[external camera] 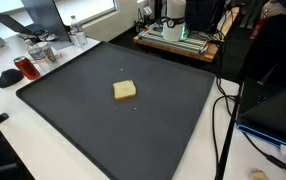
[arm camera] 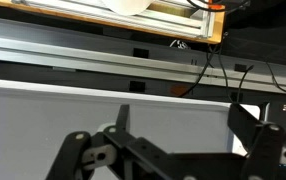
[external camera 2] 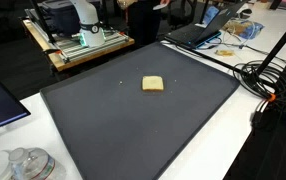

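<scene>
While the claw stands open and empty, the yellow block lies untouched on the mat, well apart from it.

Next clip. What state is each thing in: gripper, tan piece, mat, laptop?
gripper: open, nothing between its jaws.
tan square piece: lying flat on the mat, nothing touching it.
black mat: spread flat.
laptop: lid open.

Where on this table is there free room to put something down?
The dark mat is bare all around the tan block, out to every edge. Crowded: cans and a bottle beyond one corner, cables along one side.
</scene>
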Tool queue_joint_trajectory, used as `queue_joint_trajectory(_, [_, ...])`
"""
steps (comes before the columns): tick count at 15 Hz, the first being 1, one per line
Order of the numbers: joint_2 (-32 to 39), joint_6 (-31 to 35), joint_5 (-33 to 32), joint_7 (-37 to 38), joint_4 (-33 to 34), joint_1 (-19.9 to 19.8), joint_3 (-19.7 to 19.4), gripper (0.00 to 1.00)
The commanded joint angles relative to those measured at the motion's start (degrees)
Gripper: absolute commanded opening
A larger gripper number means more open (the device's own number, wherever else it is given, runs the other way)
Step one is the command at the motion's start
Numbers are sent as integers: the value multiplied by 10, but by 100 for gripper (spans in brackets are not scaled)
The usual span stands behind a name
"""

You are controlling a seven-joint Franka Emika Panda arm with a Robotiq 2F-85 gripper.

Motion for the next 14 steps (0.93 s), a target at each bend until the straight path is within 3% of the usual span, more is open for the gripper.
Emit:
queue_joint_trajectory(1, [1,-1,3,-4,1,-8,7,100])
queue_joint_trajectory(8, [-5,0,9,-3,2,-4,10,100])
queue_joint_trajectory(14, [-23,-4,63,-4,28,39,55,100])
